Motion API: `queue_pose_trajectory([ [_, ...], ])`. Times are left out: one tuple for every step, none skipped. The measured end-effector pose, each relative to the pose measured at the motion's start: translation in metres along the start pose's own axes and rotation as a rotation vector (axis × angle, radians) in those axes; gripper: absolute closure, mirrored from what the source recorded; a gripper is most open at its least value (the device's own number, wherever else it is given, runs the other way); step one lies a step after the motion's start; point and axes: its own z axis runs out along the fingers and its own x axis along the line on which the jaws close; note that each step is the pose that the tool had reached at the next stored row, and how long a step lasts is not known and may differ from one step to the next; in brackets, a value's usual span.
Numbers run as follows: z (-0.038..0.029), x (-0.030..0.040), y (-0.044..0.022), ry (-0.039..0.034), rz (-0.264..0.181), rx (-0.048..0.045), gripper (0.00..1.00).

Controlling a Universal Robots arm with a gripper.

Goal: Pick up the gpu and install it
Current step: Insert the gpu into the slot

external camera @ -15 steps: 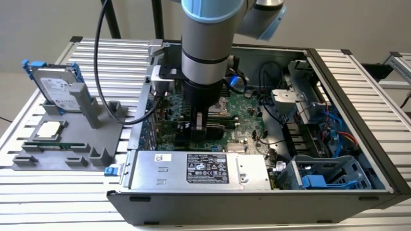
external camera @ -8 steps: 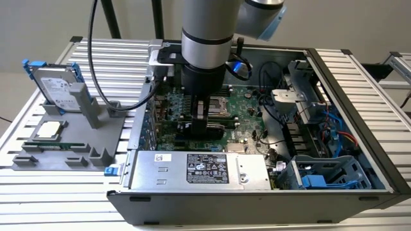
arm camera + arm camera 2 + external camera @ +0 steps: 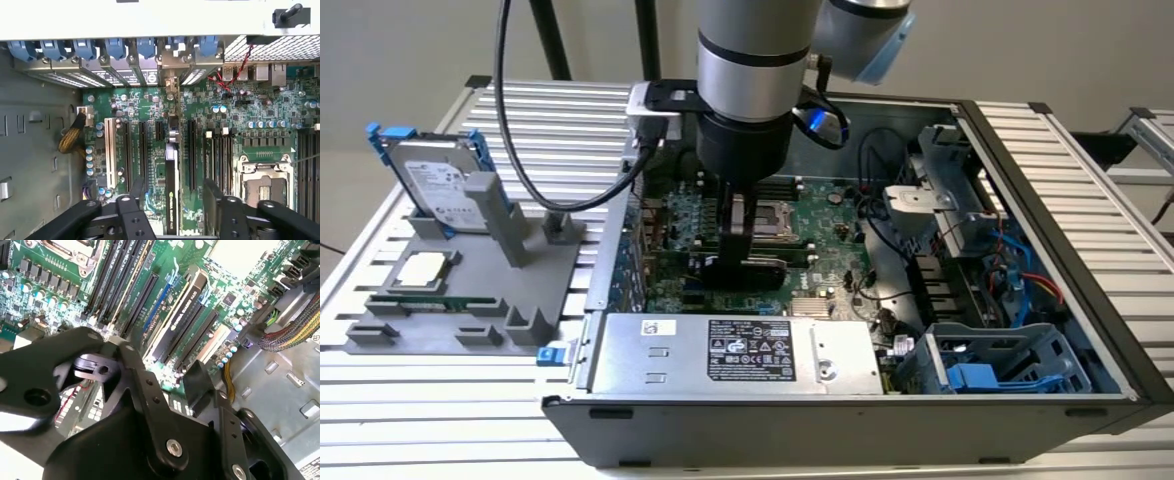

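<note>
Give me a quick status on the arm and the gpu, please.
Gripper open, fingers either side of the gpu. Gpu stands on edge in a motherboard slot inside the case. Nothing in the way.

legible print — gpu label reads NVIDIA QUADRO K420

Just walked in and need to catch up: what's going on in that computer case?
The robot arm reaches down into the open computer case. The gpu stands on edge in a slot of the motherboard, between the open gripper fingers, which flank it without clearly touching. A hard drive sits on the gray fixture outside.
</note>
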Motion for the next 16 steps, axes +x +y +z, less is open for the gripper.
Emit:
queue_pose_trajectory([
  [-0.0001,0.0000,0.0000,0.0000,0.000,0.0000,1.00],
  [-0.0001,0.0000,0.0000,0.0000,0.000,0.0000,1.00],
  [-0.0003,0.0000,0.0000,0.0001,0.000,0.0000,1.00],
  [-0.0003,0.0000,0.0001,-0.0001,0.000,0.0000,1.00],
  [-0.0004,0.0000,0.0000,0.0000,0.000,0.0000,1.00],
  [-0.0005,0.0000,0.0001,0.0001,0.000,0.0000,1.00],
  [-0.0022,0.0000,0.0001,0.0001,0.000,0.0000,1.00],
  [-0.0039,-0.0001,0.0001,0.0001,0.000,0.0000,1.00],
  [-0.0040,-0.0001,0.0001,0.0000,0.000,0.0000,1.00],
  [-0.0041,-0.0001,0.0001,0.0001,0.000,0.0000,1.00],
  [-0.0042,-0.0001,0.0001,0.0000,0.000,0.0000,1.00],
  [-0.0042,-0.0001,0.0001,0.0001,0.000,0.0000,1.00],
  [-0.0043,-0.0001,0.0001,0.0000,0.000,0.0000,1.00],
  [-0.0044,-0.0001,0.0001,0.0001,0.000,0.0000,1.00],
  [-0.0044,-0.0001,0.0001,0.0001,0.000,0.0000,1.00],
  [-0.0045,-0.0001,0.0002,0.0001,0.000,0.0000,1.00],
])
